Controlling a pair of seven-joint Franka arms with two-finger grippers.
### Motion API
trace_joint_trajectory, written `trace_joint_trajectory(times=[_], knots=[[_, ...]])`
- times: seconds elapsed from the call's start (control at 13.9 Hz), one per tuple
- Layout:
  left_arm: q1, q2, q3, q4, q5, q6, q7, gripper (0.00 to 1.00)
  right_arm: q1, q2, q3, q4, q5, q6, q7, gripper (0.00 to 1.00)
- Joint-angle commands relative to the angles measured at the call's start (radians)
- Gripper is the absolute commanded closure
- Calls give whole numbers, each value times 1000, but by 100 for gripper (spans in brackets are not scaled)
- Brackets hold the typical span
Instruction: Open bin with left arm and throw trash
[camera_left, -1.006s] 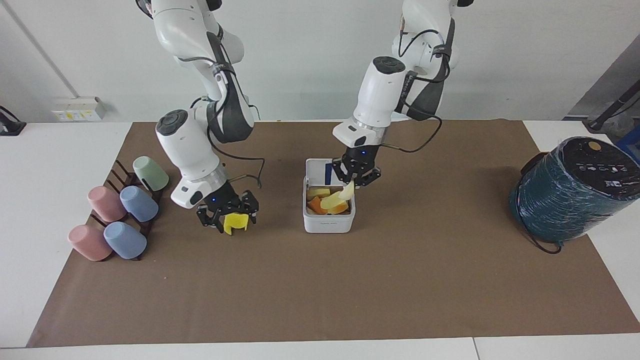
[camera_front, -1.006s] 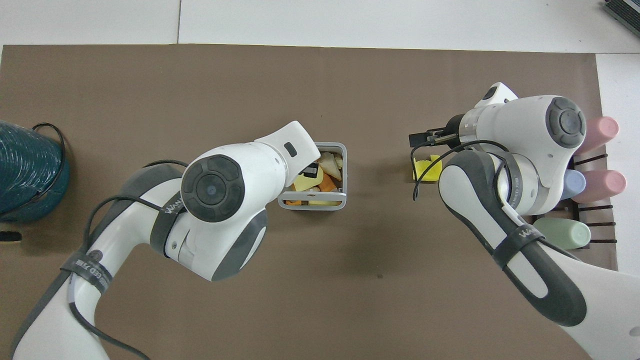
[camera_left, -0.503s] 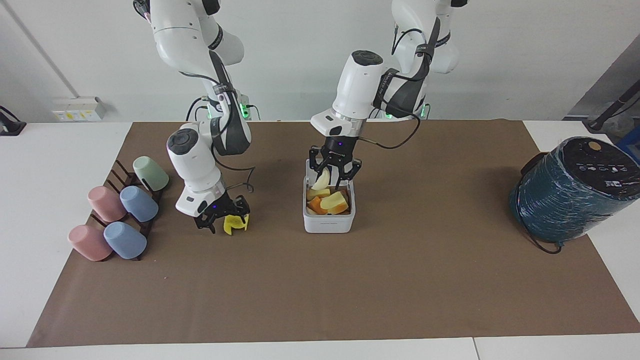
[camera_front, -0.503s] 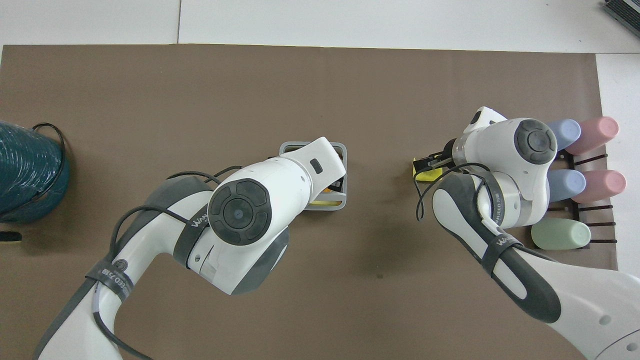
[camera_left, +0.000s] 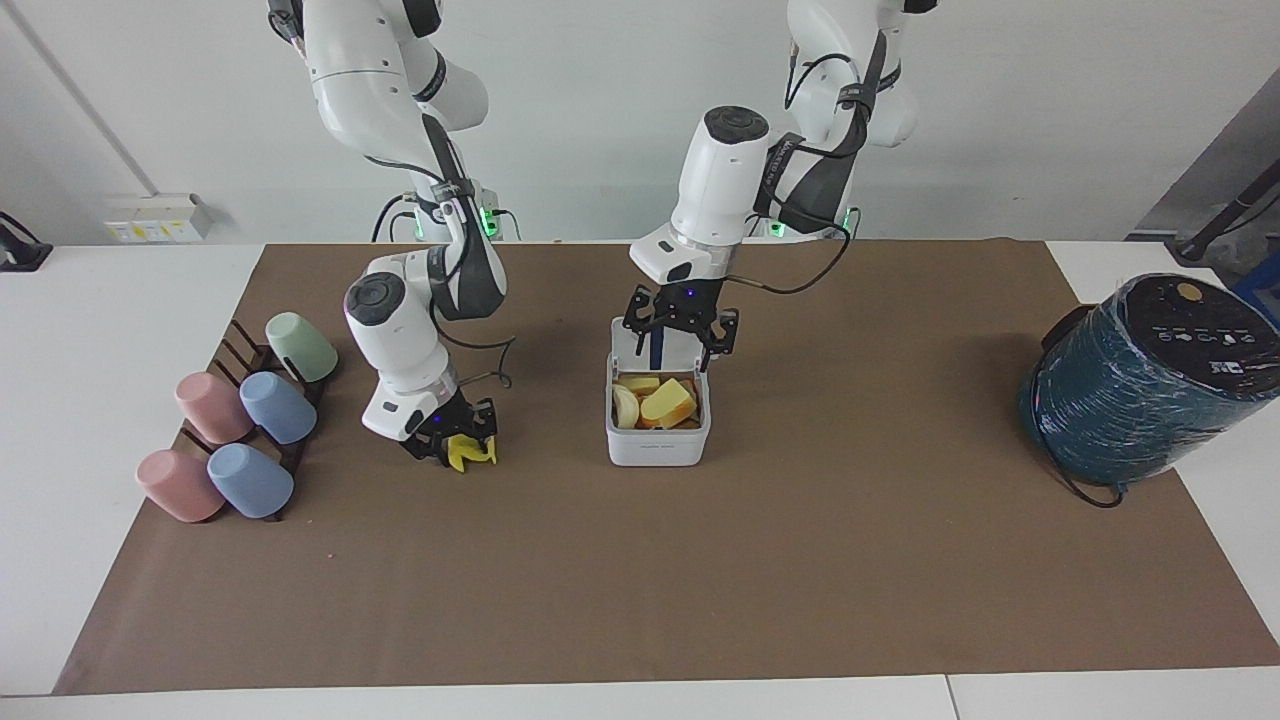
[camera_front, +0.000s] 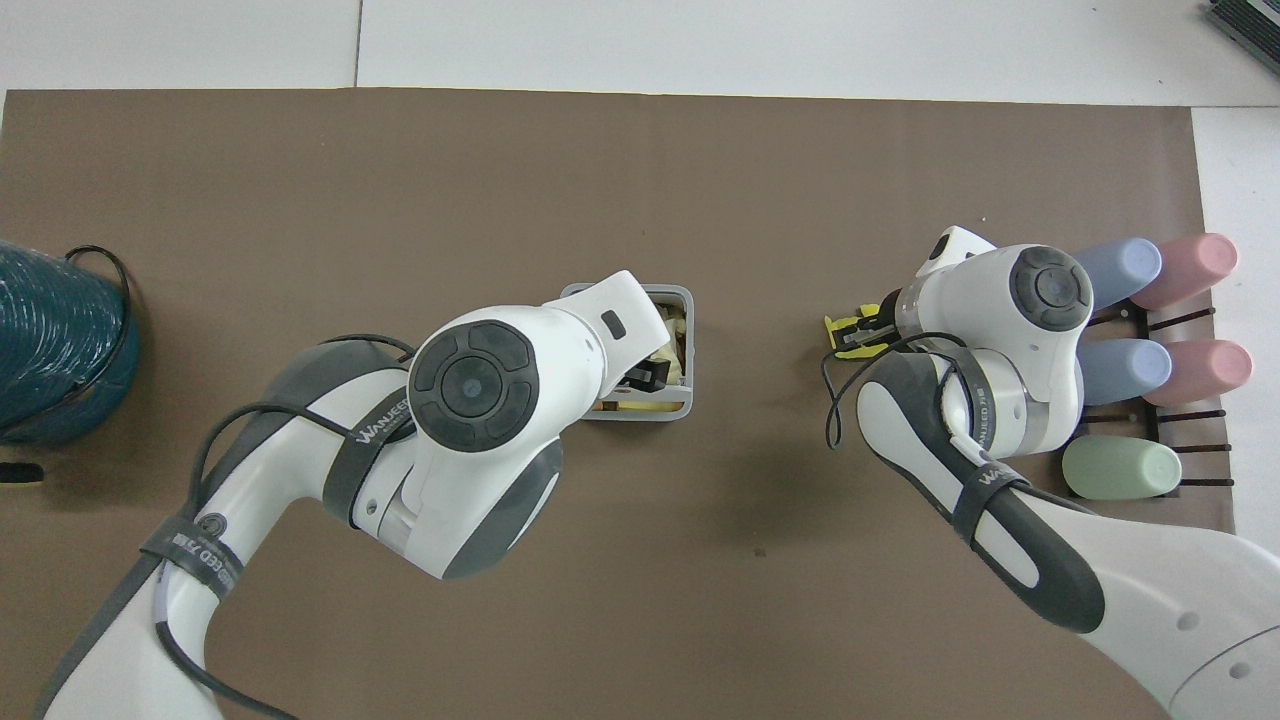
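We see the bin (camera_left: 657, 430) mid-tabletop, lid up, scraps inside. The left tool (camera_left: 680, 340) hovers over it, fingers spread, holding nothing. The right tool (camera_left: 455, 450) sits low on the brown mat (camera_left: 640, 580), closing around the yellow wavy piece (camera_left: 468, 452). We read "WANJEED" on the left arm's strap (camera_front: 375, 432).

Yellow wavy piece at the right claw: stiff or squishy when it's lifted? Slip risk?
Probably soft and light: the yellow wavy piece looks like thin foam, so it may squash between the right claw's fingers. Slipping seems unlikely, since foam looks grippy. Its curved shape could twist in the grasp. It sits low on the mat, so a drop should do little harm.
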Motion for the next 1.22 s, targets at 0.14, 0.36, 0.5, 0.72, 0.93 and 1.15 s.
trace_joint_trajectory(times=[0.14, 0.36, 0.5, 0.72, 0.93, 1.15], knots=[[147, -53, 3, -6, -3, -141, 18, 0, -7, -24, 20, 96, -16, -157, 123, 100], [247, -103, 3, -23, 0, -185, 38, 0, -7, -55, 50, 211, -1, -306, 219, 100], [314, -134, 3, -24, 2, -229, 93, 0, -7, -64, 89, 297, 67, -386, 319, 100], [426, -191, 3, -24, 2, -295, 237, 0, -6, -58, 147, 328, 221, -342, 452, 100], [501, -219, 4, -1, 6, -357, 299, 0, 91, -56, 165, 319, 246, -224, 613, 100], [537, -205, 3, 61, 33, -386, 321, 0, 167, -56, 165, 300, 246, -173, 727, 92]])
